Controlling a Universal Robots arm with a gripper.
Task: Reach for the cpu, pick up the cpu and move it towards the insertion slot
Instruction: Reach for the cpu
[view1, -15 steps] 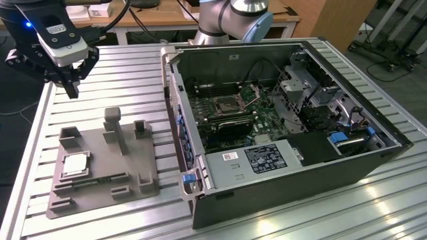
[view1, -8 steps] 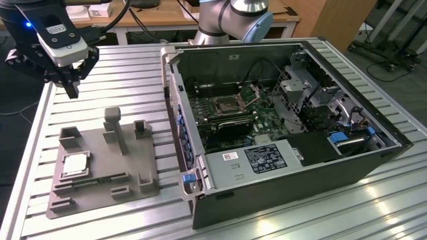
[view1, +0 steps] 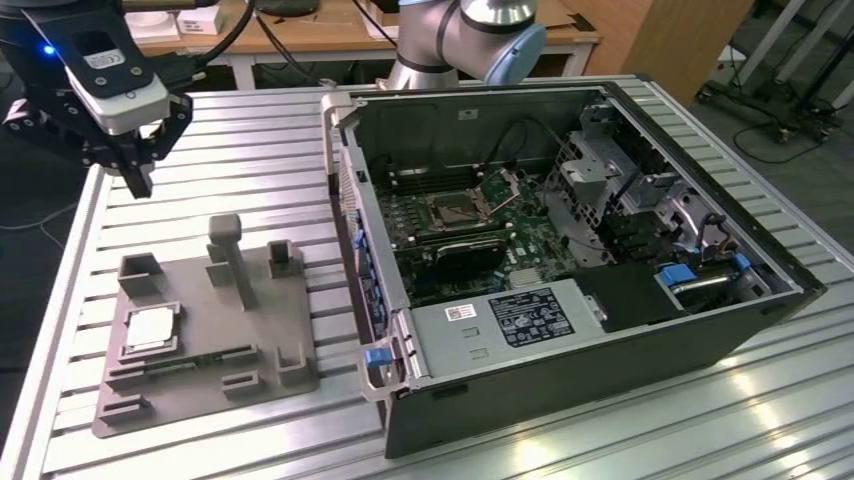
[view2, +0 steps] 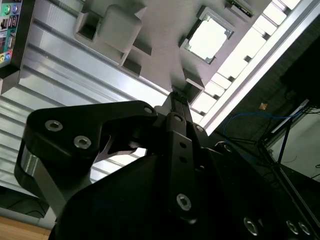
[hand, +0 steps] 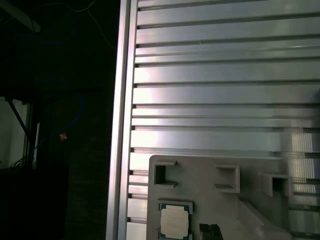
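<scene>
The cpu (view1: 150, 328), a small silvery square chip, lies flat in a pocket of the grey plastic tray (view1: 274, 335) at the exterior view's left. It also appears in both wrist views (view2: 207, 37) (hand: 174, 221). My gripper (view1: 140, 186) hangs well above the table, beyond the tray's far end and apart from the cpu. Its fingers (view2: 176, 97) are pressed together, shut on nothing. The insertion slot (view1: 461, 210), with its metal frame and raised flap, sits on the green board inside the open computer case.
The open computer case (view1: 574, 400) takes up the exterior view's right. Upright posts (view1: 227, 255) rise from the tray, and a slim green memory stick (view1: 200, 360) lies in it. The slatted metal table (hand: 225, 75) ends at an edge (hand: 122, 125) close to the tray.
</scene>
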